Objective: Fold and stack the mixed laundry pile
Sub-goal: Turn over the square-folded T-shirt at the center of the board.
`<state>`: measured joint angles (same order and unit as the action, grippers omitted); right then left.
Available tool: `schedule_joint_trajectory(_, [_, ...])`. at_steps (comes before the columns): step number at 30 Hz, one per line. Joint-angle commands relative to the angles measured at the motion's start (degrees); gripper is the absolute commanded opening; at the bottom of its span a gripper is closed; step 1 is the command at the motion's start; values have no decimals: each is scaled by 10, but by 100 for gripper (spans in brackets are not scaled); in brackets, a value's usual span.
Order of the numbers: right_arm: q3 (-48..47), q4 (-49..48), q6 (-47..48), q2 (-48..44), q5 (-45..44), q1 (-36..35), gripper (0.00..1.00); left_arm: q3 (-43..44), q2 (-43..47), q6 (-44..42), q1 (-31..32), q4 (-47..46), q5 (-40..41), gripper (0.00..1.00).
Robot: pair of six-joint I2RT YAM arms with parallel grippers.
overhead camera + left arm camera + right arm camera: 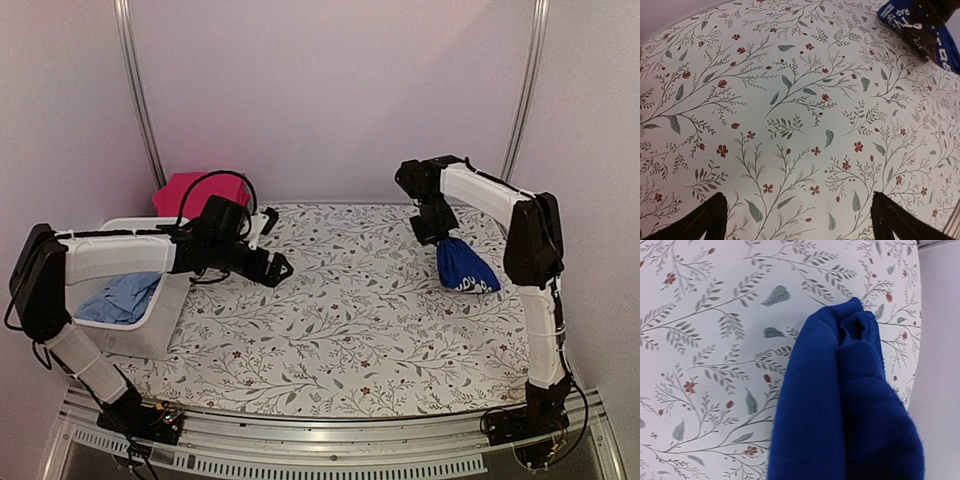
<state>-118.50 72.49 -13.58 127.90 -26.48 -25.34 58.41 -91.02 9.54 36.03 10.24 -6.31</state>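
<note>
The mixed laundry pile lies in separate places. A pale-blue shirt point(120, 298) is in the white basket point(160, 330) at the left, and a pink-red box point(198, 192) sits behind that basket. My right gripper point(437, 232) is shut on the top of a blue item with white print point(466, 270), which hangs down to the tablecloth at the back right. In the right wrist view this blue cloth point(850, 410) hides the fingers. My left gripper point(276, 268) hovers open over the middle-left of the table, its fingertips point(705, 220) wide apart with nothing between them. The blue item point(900, 17) shows far ahead of it.
The table carries a white floral cloth point(350, 320). Pale walls close in the back and both sides, and the right wall stands near the hanging blue item. The left arm's link passes over the basket rim.
</note>
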Motion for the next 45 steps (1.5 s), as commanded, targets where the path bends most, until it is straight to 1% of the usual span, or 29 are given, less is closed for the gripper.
schedule_joint_trajectory(1, [-62,11,-24,62,90,-63,0,-22,36,41,-33,-9,-31,100])
schedule_joint_trajectory(4, [-91,3,-34,94,156,-98,0,-35,47,60,-46,-9,-43,100])
schedule_joint_trajectory(7, [-112,-7,-39,121,204,-134,0,-47,52,80,-56,-9,-47,100])
schedule_joint_trajectory(10, [-114,-20,-37,138,253,-163,0,-60,55,109,-68,-13,-55,100])
schedule_joint_trajectory(13, [-113,-42,-20,147,320,-192,0,-74,63,144,-80,-30,-72,100])
schedule_joint_trajectory(14, [-114,-52,-14,147,345,-199,2,-79,66,155,-83,-36,-77,100])
schedule_joint_trajectory(16, [-114,-73,-1,144,401,-207,8,-86,71,178,-92,-48,-87,100])
schedule_joint_trajectory(17, [-113,-86,2,140,443,-208,14,-89,73,187,-99,-52,-92,100])
schedule_joint_trajectory(18, [-114,-106,4,130,490,-208,23,-93,74,200,-104,-56,-101,100])
schedule_joint_trajectory(21, [-109,-166,12,92,583,-205,56,-99,77,225,-118,-68,-124,100])
schedule_joint_trajectory(22, [-100,-190,14,64,600,-202,72,-99,76,230,-121,-70,-130,100])
schedule_joint_trajectory(23, [-90,-213,12,38,616,-195,79,-97,76,232,-122,-69,-134,100])
schedule_joint_trajectory(24, [-78,-233,10,20,644,-185,83,-95,76,235,-122,-69,-138,100])
schedule_joint_trajectory(26, [-44,-273,-8,-27,696,-155,84,-91,77,238,-119,-73,-155,100])
schedule_joint_trajectory(27, [-21,-291,-15,-50,706,-137,84,-88,78,235,-116,-77,-162,100])
schedule_joint_trajectory(29, [37,-315,-28,-92,696,-94,81,-76,77,218,-96,-80,-168,100])
schedule_joint_trajectory(32, [117,-320,-39,-127,663,-28,68,-39,50,184,-50,-58,-168,99])
schedule_joint_trajectory(33, [133,-315,-32,-129,656,-10,65,-24,30,172,-35,-50,-172,97])
schedule_joint_trajectory(36, [164,-299,-7,-127,616,17,61,36,-28,143,10,-20,-188,88])
schedule_joint_trajectory(38, [175,-290,20,-118,597,21,58,78,-77,126,36,5,-202,80])
schedule_joint_trajectory(40, [183,-281,38,-101,592,22,53,116,-124,116,59,24,-206,71])
schedule_joint_trajectory(41, [190,-279,44,-91,591,22,51,133,-146,112,68,29,-213,67])
schedule_joint_trajectory(45, [238,-285,54,-74,579,22,47,191,-231,118,88,52,-220,54])
